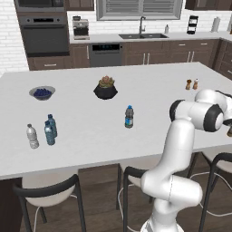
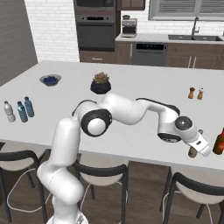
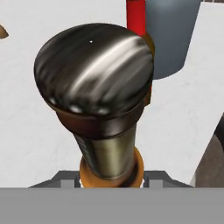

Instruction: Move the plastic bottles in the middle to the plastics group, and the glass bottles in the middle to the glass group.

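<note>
My gripper [image 2: 194, 149] hangs low over the counter's near right edge, shut on the slim amber glass bottle [image 3: 109, 144]. The bottle's dark shiny cap looms large in the hand view, and its orange body sits between my fingers [image 3: 65, 178]. A sliver of it shows at the picture's edge [image 1: 230, 132]. A plastic bottle with a dark blue label [image 1: 129, 117] stands mid-counter. The plastics group, a clear whitish bottle [image 1: 31, 136] and two bluish ones [image 1: 49, 132], stands at the left. The glass group, with a red-necked bottle, stands by my gripper.
A bottle with a red neck [image 2: 218, 142] stands just right of my gripper, close behind the held bottle. A dark plant pot [image 1: 105, 89] and a bowl of blueberries [image 1: 42, 93] sit farther back. Stools [image 1: 50, 192] line the counter's near edge.
</note>
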